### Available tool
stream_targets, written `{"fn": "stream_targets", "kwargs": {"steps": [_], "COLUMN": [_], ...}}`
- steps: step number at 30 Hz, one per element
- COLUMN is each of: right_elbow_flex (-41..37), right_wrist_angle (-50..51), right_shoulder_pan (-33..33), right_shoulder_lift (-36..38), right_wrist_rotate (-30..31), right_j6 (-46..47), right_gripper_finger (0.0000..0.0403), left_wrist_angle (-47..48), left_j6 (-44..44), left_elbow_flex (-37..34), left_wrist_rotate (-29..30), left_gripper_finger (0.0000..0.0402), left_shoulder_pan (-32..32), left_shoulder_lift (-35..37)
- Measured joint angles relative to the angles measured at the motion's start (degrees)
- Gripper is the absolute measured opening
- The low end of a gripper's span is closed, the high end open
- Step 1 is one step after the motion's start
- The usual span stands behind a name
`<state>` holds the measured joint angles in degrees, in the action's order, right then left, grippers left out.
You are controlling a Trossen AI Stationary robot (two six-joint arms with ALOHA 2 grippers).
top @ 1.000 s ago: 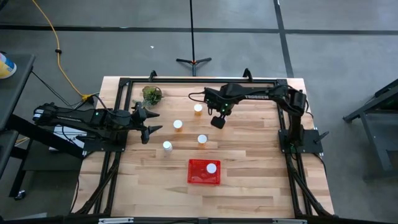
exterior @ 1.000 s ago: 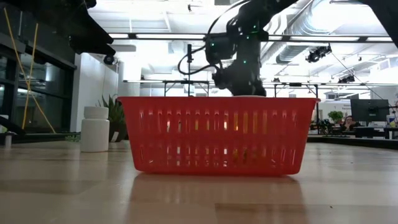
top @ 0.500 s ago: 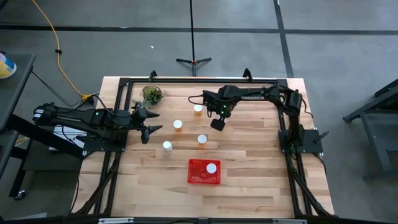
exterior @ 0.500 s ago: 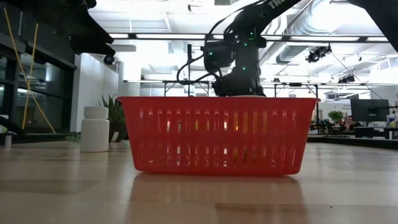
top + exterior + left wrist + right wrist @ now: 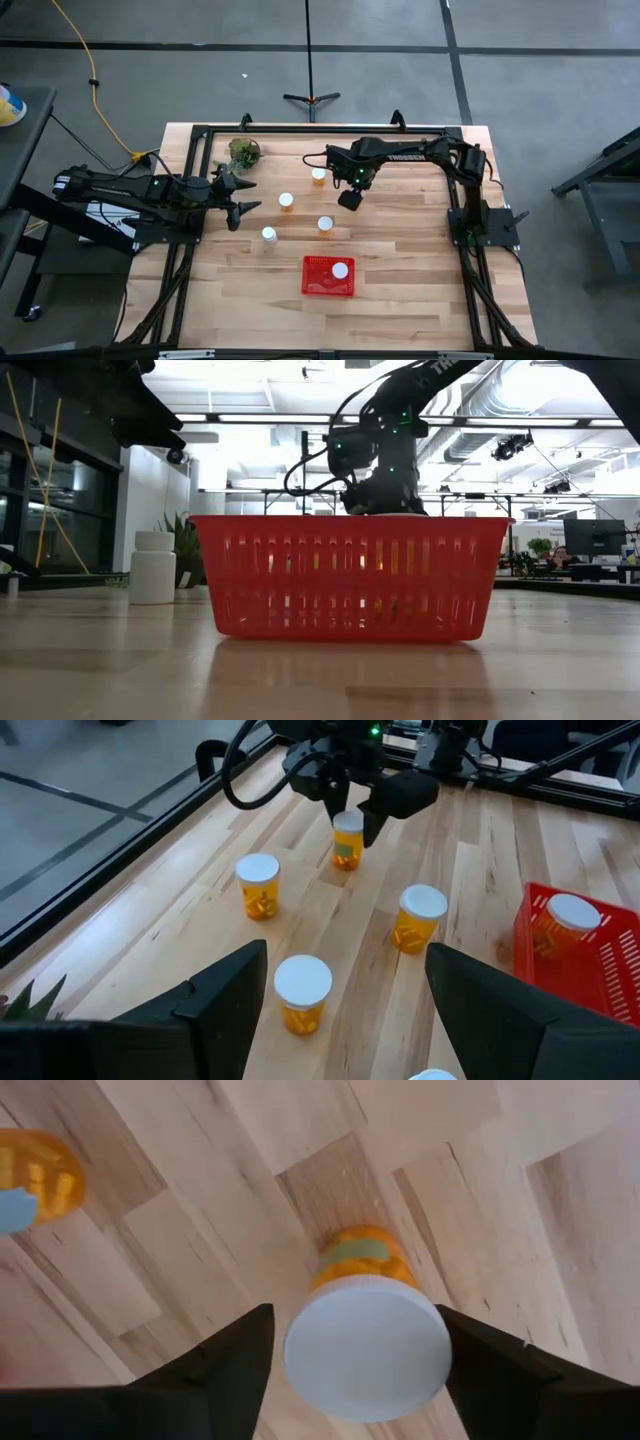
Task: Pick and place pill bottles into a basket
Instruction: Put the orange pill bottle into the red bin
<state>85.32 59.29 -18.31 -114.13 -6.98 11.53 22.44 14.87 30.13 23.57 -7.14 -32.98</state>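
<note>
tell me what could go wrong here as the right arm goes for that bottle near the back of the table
The right gripper sits over the rear pill bottle, jaws open either side of the cap. If they close off-centre, the upright bottle could tip or squirt out.

Three more bottles stand close by; the nearest is on the way to the red basket, so a low carry might knock it.

The basket already holds a bottle; a drop onto it could bounce out.
</note>
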Motion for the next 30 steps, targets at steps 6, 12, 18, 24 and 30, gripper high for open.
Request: {"fn": "stream_targets", "kwargs": {"steps": [6,12,18,24,30], "right_elbow_flex": [0.0,0.0,1.4,5.87,13.58], "right_wrist_angle": [-0.04,0.01,1.81,3.38,7.76], "right_shoulder_pan": [1.45,3.44,5.87,8.6,13.07], "right_shoulder_lift": [0.0,0.0,0.0,0.02,0.02], "right_wrist_rotate": [0.15,0.03,0.61,0.72,3.12], "right_j6": [0.37,1.76,3.93,5.96,8.47], "right_gripper_finger": [0.0209,0.0196,0.0218,0.0192,0.0201], "left_wrist_angle": [0.0,0.02,0.02,0.01,0.0], "left_j6": [-0.07,-0.64,-1.63,-3.04,-3.55], "left_elbow_flex": [0.0,0.0,-0.02,-0.01,-0.01], "left_wrist_rotate": [0.19,1.48,1.64,1.66,1.7], "left_gripper_finger": [0.0308,0.0308,0.0308,0.0308,0.0308], "left_shoulder_pan": [-0.01,0.0,0.0,0.0,0.0], "left_shoulder_lift": [0.0,0.01,-0.01,0.0,0.01]}}
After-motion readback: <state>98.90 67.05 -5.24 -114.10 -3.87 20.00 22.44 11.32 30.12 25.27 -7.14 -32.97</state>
